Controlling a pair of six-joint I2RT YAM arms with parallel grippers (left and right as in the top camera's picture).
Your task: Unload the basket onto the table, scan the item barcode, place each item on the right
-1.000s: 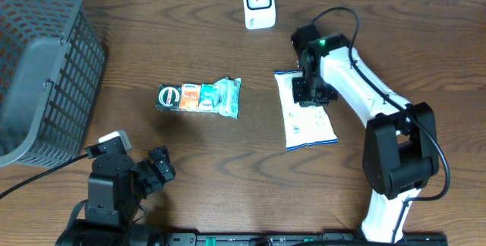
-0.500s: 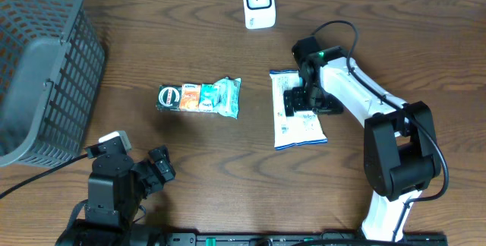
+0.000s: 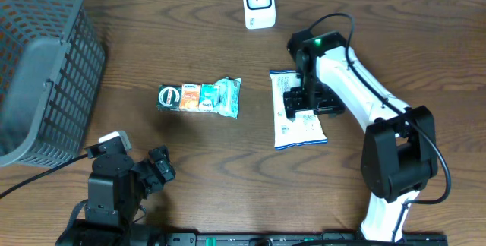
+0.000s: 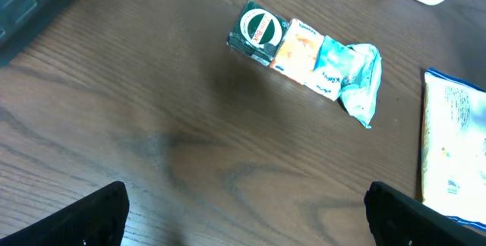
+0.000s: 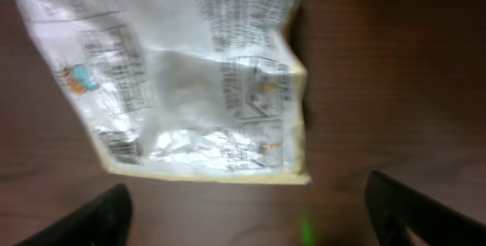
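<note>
— Overhead view?
— Grey basket (image 3: pixel 38 64) at the far left corner; contents not discernible. White packet (image 3: pixel 298 121) lies flat on the table (image 3: pixel 152 48), right of centre, long axis running far to near. The right arm reaches forward, bent over it, right gripper (image 3: pixel 304 103) directly above.
— Left wrist?
— Left gripper (image 4: pixel 250 216) spread wide, holding nothing.
— Right wrist?
— Fingers wide apart; packet print side up, not gripped.
</note>
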